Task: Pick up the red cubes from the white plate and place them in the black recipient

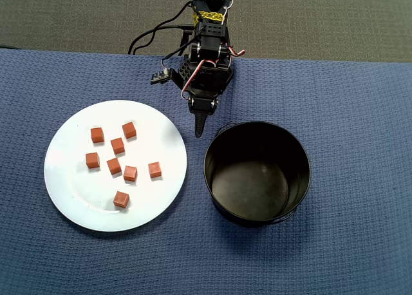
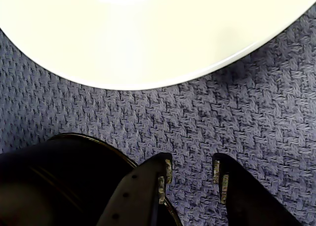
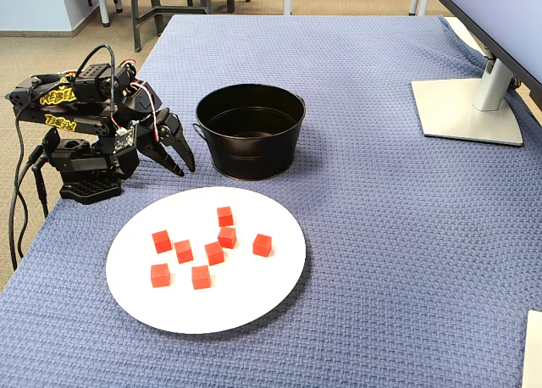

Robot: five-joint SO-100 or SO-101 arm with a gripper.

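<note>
Overhead view shows eight red cubes (image 1: 116, 145) on the white plate (image 1: 71, 192) left of the empty, slightly parted pincer (image 1: 199, 131); wrist view catches one cube's edge; black recipient (image 1: 257, 172) right.

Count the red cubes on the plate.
8 red cubes, all on the white plate, none hidden: two along the top, two in the middle, three in a row below, one nearest the bottom rim. The pot holds none.

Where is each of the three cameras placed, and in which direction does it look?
Overhead view: above the table, looking straight down on the white plate, black pot and folded arm.
Wrist view: on the arm, facing the blue cloth; both fingers of the gripper show.
Fixed view: beside the table, angled down; whole arm at left.
All three share plate and pot.
</note>
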